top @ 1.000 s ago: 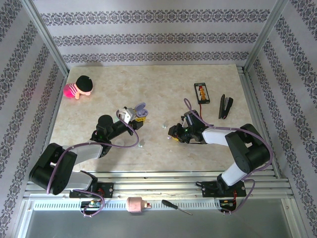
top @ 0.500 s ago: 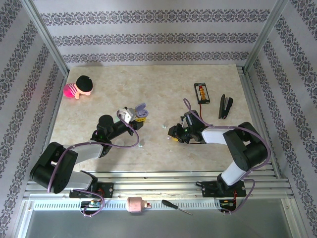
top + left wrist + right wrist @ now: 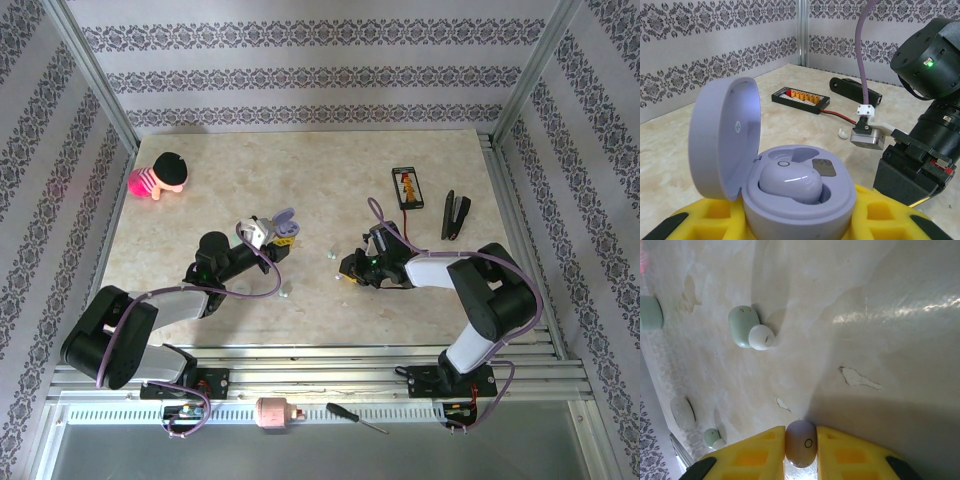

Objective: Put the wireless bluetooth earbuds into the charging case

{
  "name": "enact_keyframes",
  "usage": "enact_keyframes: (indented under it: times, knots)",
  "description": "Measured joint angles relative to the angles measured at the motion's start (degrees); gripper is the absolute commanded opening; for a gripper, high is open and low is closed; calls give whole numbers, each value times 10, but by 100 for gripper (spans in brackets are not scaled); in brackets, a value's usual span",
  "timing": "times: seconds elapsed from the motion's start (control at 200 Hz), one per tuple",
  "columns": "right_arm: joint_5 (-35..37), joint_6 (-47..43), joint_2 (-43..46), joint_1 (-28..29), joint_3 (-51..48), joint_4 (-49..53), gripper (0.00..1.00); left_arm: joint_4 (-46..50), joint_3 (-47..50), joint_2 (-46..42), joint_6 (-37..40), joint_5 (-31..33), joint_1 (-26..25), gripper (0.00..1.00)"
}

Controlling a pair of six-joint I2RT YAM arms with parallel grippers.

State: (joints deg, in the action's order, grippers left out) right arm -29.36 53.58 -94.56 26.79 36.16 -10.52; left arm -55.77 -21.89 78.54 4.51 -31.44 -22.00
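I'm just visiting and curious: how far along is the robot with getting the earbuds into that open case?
Done: one lavender earbud sits in the open case, held by the left gripper. In hand: the right gripper pinches a pale earbud. Left: seating it in the empty slot; a green earbud lies loose.

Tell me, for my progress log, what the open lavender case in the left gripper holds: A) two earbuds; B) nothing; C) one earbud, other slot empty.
C: one lavender earbud sits in the case, the slot behind it bare.
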Motion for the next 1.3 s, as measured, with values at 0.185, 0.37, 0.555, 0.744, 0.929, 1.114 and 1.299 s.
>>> enact_keyframes:
  times: [0.185,0.37,0.555,0.744,0.929,1.114,1.299]
  knots:
    - [19,-17,35,0,1,40,19,0,0,5,0,0,0,24]
    - [57,-63,91,9,31,117,19,0,0,7,0,-12,0,24]
    - [125,-150,142,52,119,218,20,0,-1,14,0,-37,0,24]
    - [145,-228,174,83,186,259,20,0,-1,17,0,-71,0,24]
    - [143,-300,186,112,218,266,20,2,-10,17,0,-114,0,22]
    - [134,-363,187,139,226,254,20,18,-16,17,-1,-151,0,22]
    - [128,-398,190,143,226,233,20,38,-20,16,-3,-179,0,22]
